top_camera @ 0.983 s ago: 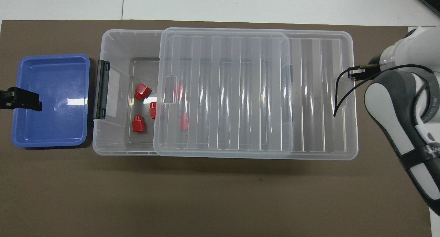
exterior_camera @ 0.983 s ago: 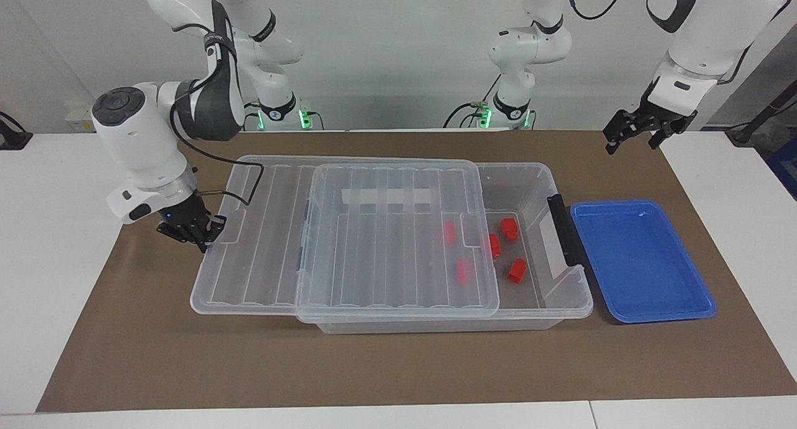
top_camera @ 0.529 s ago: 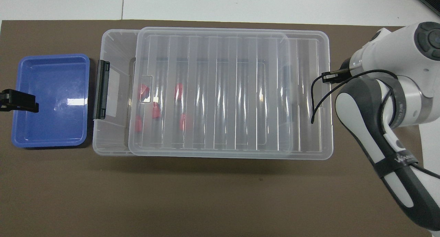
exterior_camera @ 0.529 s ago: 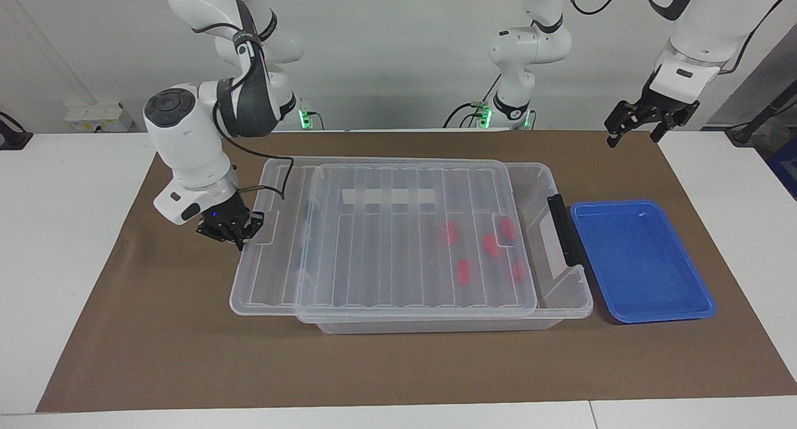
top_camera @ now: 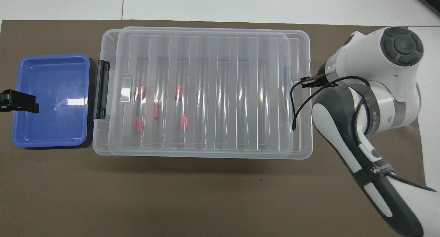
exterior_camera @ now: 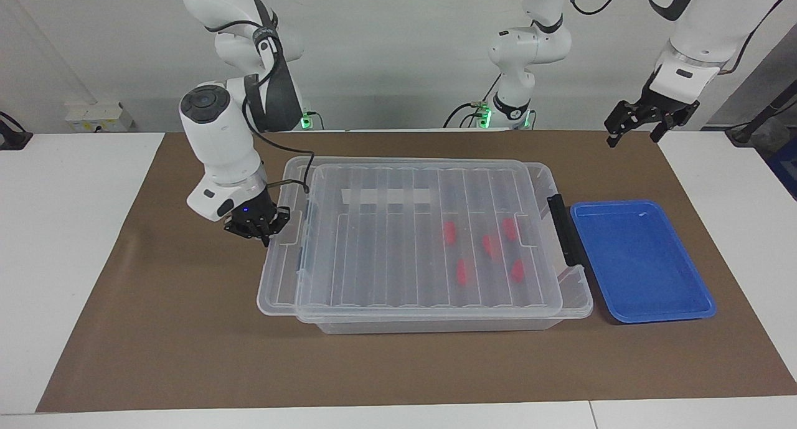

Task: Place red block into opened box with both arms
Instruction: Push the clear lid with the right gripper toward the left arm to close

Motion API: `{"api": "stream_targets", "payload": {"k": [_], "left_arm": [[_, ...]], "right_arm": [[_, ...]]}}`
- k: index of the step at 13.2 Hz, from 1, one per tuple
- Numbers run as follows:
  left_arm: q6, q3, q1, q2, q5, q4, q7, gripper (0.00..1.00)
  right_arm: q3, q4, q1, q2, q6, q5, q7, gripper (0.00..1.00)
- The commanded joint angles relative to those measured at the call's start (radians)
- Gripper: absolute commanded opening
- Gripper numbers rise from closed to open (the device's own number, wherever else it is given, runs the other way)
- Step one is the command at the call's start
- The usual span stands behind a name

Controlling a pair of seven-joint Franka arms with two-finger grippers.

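Observation:
The clear box (exterior_camera: 436,325) (top_camera: 99,144) lies across the mat, and its ribbed lid (exterior_camera: 386,248) (top_camera: 206,92) covers nearly all of it. Only a narrow strip by the black handle (exterior_camera: 562,230) stays uncovered. Several red blocks (exterior_camera: 462,271) (top_camera: 137,123) lie inside the box, seen through the lid. My right gripper (exterior_camera: 266,235) (top_camera: 306,82) is shut on the lid's end rim at the right arm's end of the box. My left gripper (exterior_camera: 632,136) (top_camera: 17,101) hangs open and empty in the air over the blue tray's end of the table; that arm waits.
A shallow blue tray (exterior_camera: 641,261) (top_camera: 51,99) sits beside the box's handle end, with nothing in it. The brown mat (exterior_camera: 398,367) covers the table. The right arm's forearm (top_camera: 361,144) and its cable lie over the mat by the box's end.
The right gripper has moved toward the handle end with the lid, which now covers all the red blocks. The left gripper rose slightly, then held still.

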Motion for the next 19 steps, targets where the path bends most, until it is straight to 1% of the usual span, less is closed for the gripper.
{"api": "stream_targets", "payload": {"k": [1, 3, 4, 5, 6, 7, 8, 10, 15, 19], "left_arm": [[0.002, -0.001, -0.007, -0.027, -0.014, -0.029, 0.011, 1.0], [0.025, -0.004, -0.013, -0.017, -0.012, -0.018, 0.011, 1.0], [0.034, -0.009, 0.003, -0.006, -0.017, -0.003, 0.013, 1.0], [0.022, -0.001, -0.002, 0.049, -0.015, 0.011, 0.011, 1.0], [-0.012, -0.001, -0.01, 0.115, -0.015, 0.099, 0.011, 1.0], [-0.093, -0.003, -0.013, 0.199, -0.012, 0.224, 0.011, 1.0], [-0.145, -0.004, -0.013, 0.244, -0.012, 0.303, 0.013, 1.0], [-0.144, -0.004, -0.013, 0.203, -0.014, 0.282, 0.01, 1.0], [-0.126, -0.007, -0.012, 0.157, -0.014, 0.206, 0.004, 1.0], [-0.129, -0.004, 0.004, 0.141, -0.014, 0.195, 0.001, 1.0]], "right_arm": [[0.003, -0.031, 0.01, -0.023, -0.003, 0.031, 0.013, 0.0], [0.004, -0.031, 0.013, -0.024, -0.009, 0.04, 0.011, 0.0], [0.009, -0.031, 0.017, -0.024, -0.015, 0.05, 0.011, 0.0], [0.013, -0.031, 0.02, -0.024, -0.015, 0.053, 0.013, 0.0], [0.017, -0.031, 0.022, -0.024, -0.013, 0.054, 0.013, 0.0], [0.017, -0.029, 0.022, -0.023, -0.013, 0.054, 0.013, 0.0], [0.017, -0.029, 0.022, -0.024, -0.015, 0.054, 0.013, 0.0], [0.017, -0.031, 0.022, -0.024, -0.016, 0.054, 0.011, 0.0], [0.017, -0.023, 0.022, -0.029, -0.02, 0.054, 0.014, 0.0], [0.014, -0.035, -0.024, -0.092, -0.084, 0.054, 0.071, 0.0]]}}
